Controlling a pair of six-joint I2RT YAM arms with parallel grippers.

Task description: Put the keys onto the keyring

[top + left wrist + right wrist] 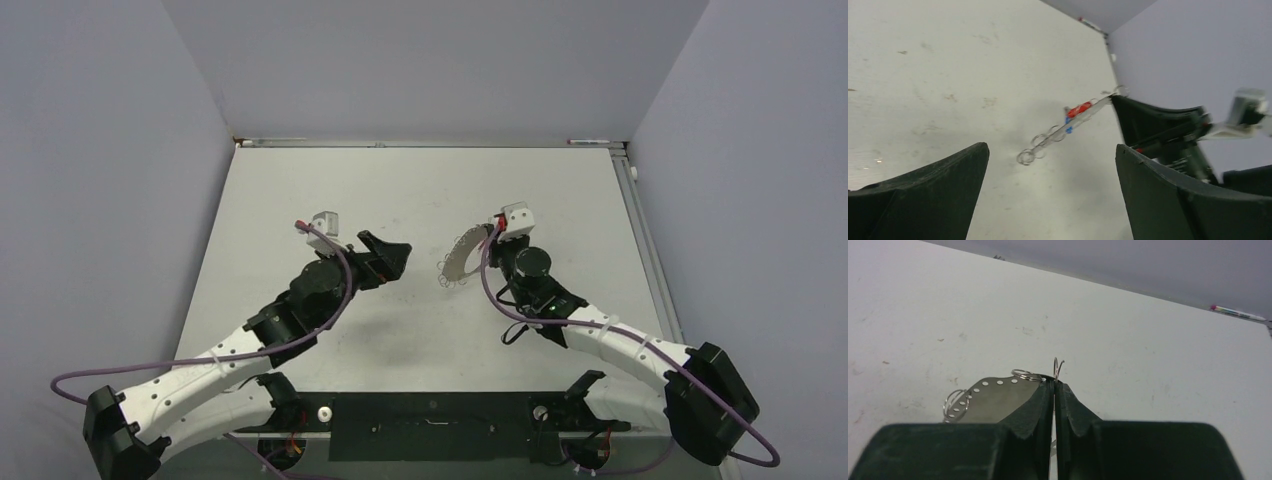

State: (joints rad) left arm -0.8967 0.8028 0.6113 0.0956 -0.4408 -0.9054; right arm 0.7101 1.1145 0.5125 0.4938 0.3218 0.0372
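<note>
**Item 1, right gripper**: fingers pressed together, pinching the rim of the keyring. It sits right of the table's centre.

**Item 2, keyring**: silvery, with a row of small holes along its rim and several small wire loops hanging from the edge. It is held tilted and shows edge-on in the left wrist view. Whether its low end touches the table cannot be told.

**Item 3, 2 keys**: the red key and the blue key lie close together against the keyring, nearer its gripped end. Whether they are threaded on cannot be told.

**Item 4, left gripper**: fingers spread wide, holding nothing. It faces the keyring from the left and stands apart from it.

**Item 5, table**: white and scuffed.

**Item 6, marker pen**: lies at the table's far edge.
</note>
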